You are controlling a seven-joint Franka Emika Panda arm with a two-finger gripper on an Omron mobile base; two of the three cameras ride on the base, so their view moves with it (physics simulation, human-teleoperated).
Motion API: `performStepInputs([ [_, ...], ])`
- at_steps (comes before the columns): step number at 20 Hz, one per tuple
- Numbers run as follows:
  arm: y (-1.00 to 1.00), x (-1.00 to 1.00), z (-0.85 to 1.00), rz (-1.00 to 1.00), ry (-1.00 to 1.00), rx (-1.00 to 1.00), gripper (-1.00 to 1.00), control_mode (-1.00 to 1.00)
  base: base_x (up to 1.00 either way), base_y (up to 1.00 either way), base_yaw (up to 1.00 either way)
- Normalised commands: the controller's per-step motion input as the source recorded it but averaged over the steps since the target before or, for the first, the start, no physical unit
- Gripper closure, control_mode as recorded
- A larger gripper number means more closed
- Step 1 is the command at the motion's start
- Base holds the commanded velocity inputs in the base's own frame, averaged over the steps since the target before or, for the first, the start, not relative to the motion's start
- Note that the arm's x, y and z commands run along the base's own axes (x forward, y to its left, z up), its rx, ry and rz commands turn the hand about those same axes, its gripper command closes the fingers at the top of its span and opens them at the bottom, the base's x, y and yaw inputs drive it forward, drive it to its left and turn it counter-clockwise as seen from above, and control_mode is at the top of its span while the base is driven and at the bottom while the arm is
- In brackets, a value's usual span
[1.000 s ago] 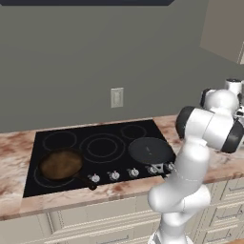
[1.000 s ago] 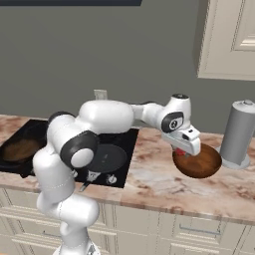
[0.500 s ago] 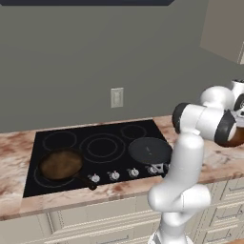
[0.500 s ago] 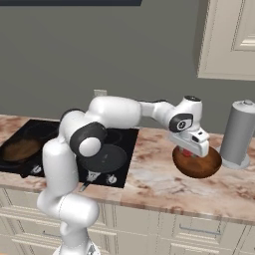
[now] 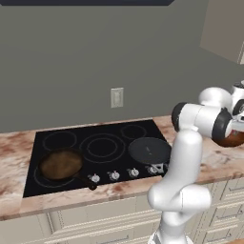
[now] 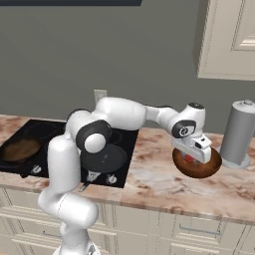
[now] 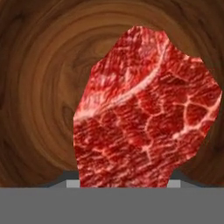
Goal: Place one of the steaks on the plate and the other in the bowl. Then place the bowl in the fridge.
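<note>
A raw-red steak (image 7: 144, 113) with white fat lines lies roughly flat between the fingers of my gripper (image 6: 191, 151), which is shut on it. Right behind the steak is the wooden inside of the dark reddish-brown bowl (image 7: 39, 87). The bowl (image 6: 199, 165) sits on the marble counter to the right of the cooktop, with my hand reaching down into it from above. In the left base view the bowl (image 5: 232, 138) peeks out behind my forearm at the right edge. The plate and the fridge are out of view.
A black cooktop (image 5: 95, 147) carries a brown frying pan (image 5: 61, 164) at front left and a black round pan (image 5: 149, 150) at front right. A tall grey canister (image 6: 239, 133) stands just right of the bowl. A cream wall cabinet (image 6: 229, 40) hangs above it.
My hand has swung to the right and come down with the steak into the bowl. The bowl has stayed in place on the counter.
</note>
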Motion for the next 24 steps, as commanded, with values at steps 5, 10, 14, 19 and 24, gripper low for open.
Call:
performStepInputs([
  [5, 0.02, 0.17, -0.26, 0.00, 0.12, 0.00, 1.00, -1.00, 0.00, 0.00, 0.00],
  [10, 0.00, 0.05, -0.08, 0.00, 0.04, 0.00, 1.00, -1.00, 0.00, 0.00, 0.00],
  [14, 0.00, 0.00, 0.00, 0.00, 0.00, 0.00, -1.00, -1.00, 0.00, 0.00, 0.00],
  [19, 0.00, 0.00, 0.00, 0.00, 0.00, 0.00, -1.00, -1.00, 0.00, 0.00, 0.00],
  [24, 0.00, 0.00, 0.00, 0.00, 0.00, 0.00, -1.00, -1.00, 0.00, 0.00, 0.00],
])
